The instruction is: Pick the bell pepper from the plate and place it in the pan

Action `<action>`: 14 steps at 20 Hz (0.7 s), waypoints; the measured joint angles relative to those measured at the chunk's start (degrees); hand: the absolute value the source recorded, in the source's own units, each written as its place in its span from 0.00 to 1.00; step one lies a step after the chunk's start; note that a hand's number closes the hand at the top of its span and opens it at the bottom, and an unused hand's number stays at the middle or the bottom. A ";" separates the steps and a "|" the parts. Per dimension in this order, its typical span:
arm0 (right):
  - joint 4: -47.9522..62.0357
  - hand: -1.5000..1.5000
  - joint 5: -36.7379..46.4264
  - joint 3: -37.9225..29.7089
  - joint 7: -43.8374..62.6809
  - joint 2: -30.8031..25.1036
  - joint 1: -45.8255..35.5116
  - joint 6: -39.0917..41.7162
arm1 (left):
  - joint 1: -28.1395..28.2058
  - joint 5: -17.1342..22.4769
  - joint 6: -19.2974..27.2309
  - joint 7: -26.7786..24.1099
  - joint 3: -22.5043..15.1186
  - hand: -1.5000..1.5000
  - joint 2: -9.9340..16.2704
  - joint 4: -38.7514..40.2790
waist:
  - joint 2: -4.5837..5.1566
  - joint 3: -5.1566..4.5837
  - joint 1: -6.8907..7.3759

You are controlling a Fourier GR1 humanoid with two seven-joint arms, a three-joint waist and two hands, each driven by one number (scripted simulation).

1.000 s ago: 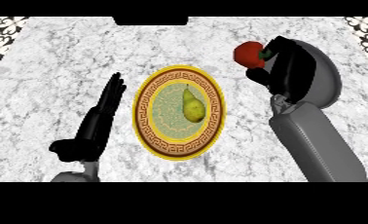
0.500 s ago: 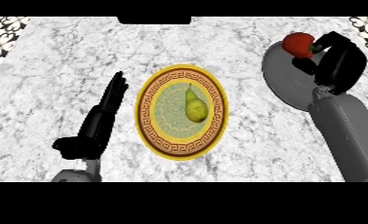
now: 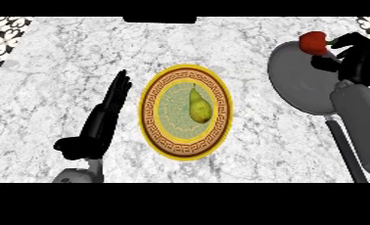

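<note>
My right hand (image 3: 350, 58) is at the right edge, its fingers curled round a red bell pepper (image 3: 314, 42). It holds the pepper over the far rim of a grey pan (image 3: 300, 79), whose dark handle (image 3: 339, 143) runs down beside my right forearm. A yellow plate with a brown patterned rim (image 3: 153, 121) lies at the centre, and a green-yellow pear (image 3: 198, 108) rests on it. Just left of the plate my left hand (image 3: 104, 119) rests open, its straight fingers pointing away from me.
The counter (image 3: 72, 57) is white-grey marble. A dark object (image 3: 159, 19) sits at the far edge, top centre. Patterned tile shows at the top left corner (image 3: 11, 28).
My right hand has carried the bell pepper to the right and a little farther away, from beside the plate to over the pan. The pan has come more fully into view. The left hand stayed still.
</note>
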 measured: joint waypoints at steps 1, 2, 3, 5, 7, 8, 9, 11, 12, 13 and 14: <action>1.85 0.00 -0.77 -0.04 -0.11 -0.46 -0.69 3.27 | -0.36 -0.11 0.10 0.20 -0.01 0.50 -0.06 0.00 | 0.11 0.03 0.20; 3.69 0.00 -1.45 0.01 -0.49 -0.44 -1.27 6.03 | -0.37 -0.22 -0.01 0.09 -0.14 0.50 -0.03 0.00 | 0.19 0.03 0.45; 5.35 0.00 -2.83 -0.60 -1.69 -0.67 -1.82 8.66 | -0.53 0.11 -0.37 0.39 -0.08 0.50 0.08 -0.15 | 0.31 0.07 0.70; 8.02 0.00 -6.04 -2.29 -4.83 -0.35 -3.04 13.04 | -1.01 0.01 -0.14 0.72 -0.19 0.50 -0.27 -0.24 | 0.41 0.11 0.88; 11.15 0.00 -8.48 -4.15 -8.38 -0.10 -4.47 15.54 | -0.88 -0.30 -0.15 0.42 -0.43 0.50 -0.45 0.48 | 0.51 0.14 0.99; 12.67 0.00 -9.29 -4.92 -10.51 0.65 -4.78 15.44 | -0.73 -0.43 -0.24 -0.09 -0.54 0.50 -0.53 0.88 | 0.50 0.12 1.00; 14.35 0.00 -9.85 -5.64 -12.33 0.72 -5.77 15.72 | -1.14 -0.59 -0.14 0.03 -0.62 0.50 -0.72 0.95 | 0.52 0.13 1.00; 16.39 0.00 -11.37 -7.63 -16.17 0.89 -6.97 14.66 | -0.79 -0.75 -0.27 -0.55 -0.72 0.50 -0.77 1.28 | 0.58 0.15 1.15; 16.47 0.00 -12.54 -8.88 -18.45 0.92 -7.03 14.09 | -0.63 -0.77 -0.16 -0.44 -0.63 0.50 -0.76 1.08 | 0.52 0.15 1.03; 16.24 0.00 -13.80 -10.25 -20.45 0.92 -7.36 13.31 | -0.62 -0.85 0.10 -0.43 -0.75 0.50 -1.07 0.99 | 0.51 0.17 0.95; 16.06 0.00 -14.78 -11.28 -22.15 1.48 -7.63 12.26 | -0.56 -0.67 0.00 0.14 -0.46 0.50 -0.75 0.41 | 0.39 0.14 0.82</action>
